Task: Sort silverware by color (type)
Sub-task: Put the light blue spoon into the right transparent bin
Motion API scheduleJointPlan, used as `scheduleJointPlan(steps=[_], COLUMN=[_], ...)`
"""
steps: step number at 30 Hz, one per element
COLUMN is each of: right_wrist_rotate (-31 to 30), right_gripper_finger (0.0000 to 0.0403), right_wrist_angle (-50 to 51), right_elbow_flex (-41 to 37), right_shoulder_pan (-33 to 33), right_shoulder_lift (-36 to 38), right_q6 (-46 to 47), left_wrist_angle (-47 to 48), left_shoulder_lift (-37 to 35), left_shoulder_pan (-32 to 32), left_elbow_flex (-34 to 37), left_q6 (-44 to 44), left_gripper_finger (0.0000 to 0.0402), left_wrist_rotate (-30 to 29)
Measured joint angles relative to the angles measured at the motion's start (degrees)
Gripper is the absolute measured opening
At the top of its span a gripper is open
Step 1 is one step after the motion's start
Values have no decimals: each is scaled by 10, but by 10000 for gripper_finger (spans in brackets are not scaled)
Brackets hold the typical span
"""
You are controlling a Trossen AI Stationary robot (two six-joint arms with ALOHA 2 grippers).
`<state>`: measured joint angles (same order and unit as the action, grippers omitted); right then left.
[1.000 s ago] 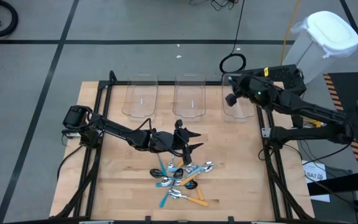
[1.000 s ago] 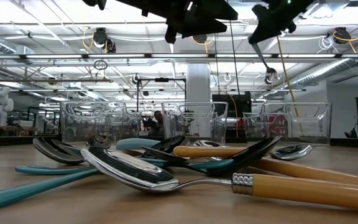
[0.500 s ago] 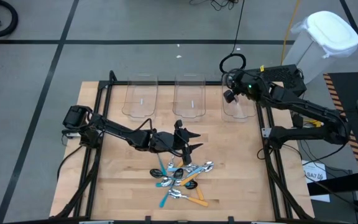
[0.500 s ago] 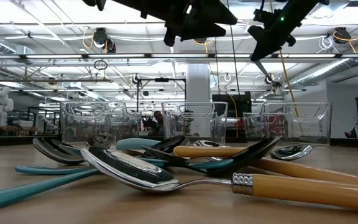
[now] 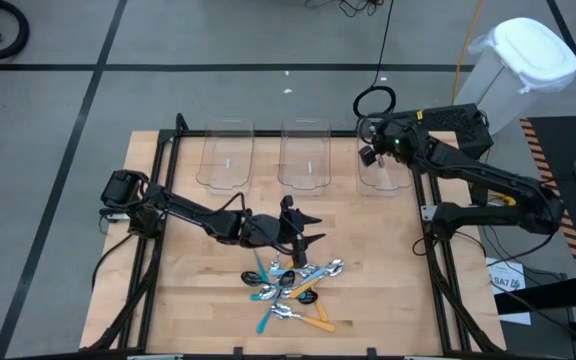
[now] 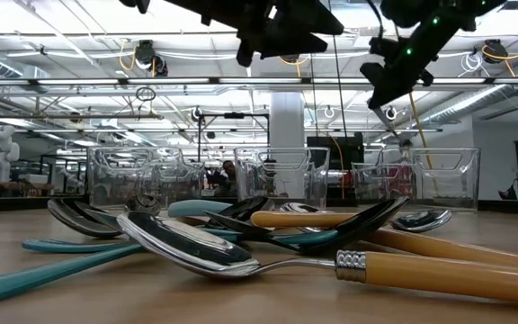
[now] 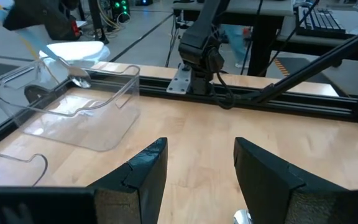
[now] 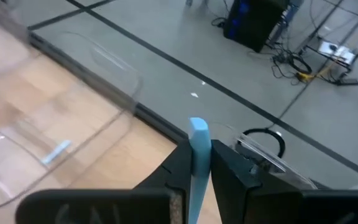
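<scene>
The right gripper is pinching a light-blue-handled spoon (the handle's flat, squared end is sticking up between the fingers) while hanging over the rightmost clear bin at the table's far edge. The left gripper is hovering with its jaws parted and holding nothing, high over the table, well clear of the pile of spoons, which is lying near the table's front: teal, orange and light-blue handles crossing, with black and shiny silver bowls.
</scene>
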<state>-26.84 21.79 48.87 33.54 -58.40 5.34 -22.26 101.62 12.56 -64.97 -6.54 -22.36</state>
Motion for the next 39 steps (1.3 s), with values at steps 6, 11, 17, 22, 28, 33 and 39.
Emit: scheduleJointPlan(steps=[6, 11, 17, 22, 28, 33, 39], right_wrist_rotate=[1, 19, 34, 52, 62, 62, 62], right_gripper_finger=[40, 40, 40, 40, 40, 40, 42], right_wrist_angle=[-15, -49, -89, -101, -105, -105, -104], right_elbow_flex=[-34, -68, -104, -125, -140, -157, -166], right_shoulder_pan=[38, 61, 85, 102, 115, 121, 125], right_shoulder_lift=[-2, -3, -3, -3, -3, -3, -6], right_q6=[0, 0, 0, 0, 0, 3, 5], left_wrist_angle=[-2, -2, -2, -3, -3, -3, -3], left_shoulder_lift=[0, 0, 0, 0, 0, 0, 0], left_shoulder_pan=[0, 0, 0, 0, 0, 0, 0], left_elbow_flex=[0, 0, 0, 0, 0, 0, 0], left_q6=[0, 1, 4, 3, 3, 3, 3], left_gripper_finger=[184, 184, 184, 184, 184, 184, 184], left_wrist_rotate=[0, 0, 0, 0, 0, 0, -1])
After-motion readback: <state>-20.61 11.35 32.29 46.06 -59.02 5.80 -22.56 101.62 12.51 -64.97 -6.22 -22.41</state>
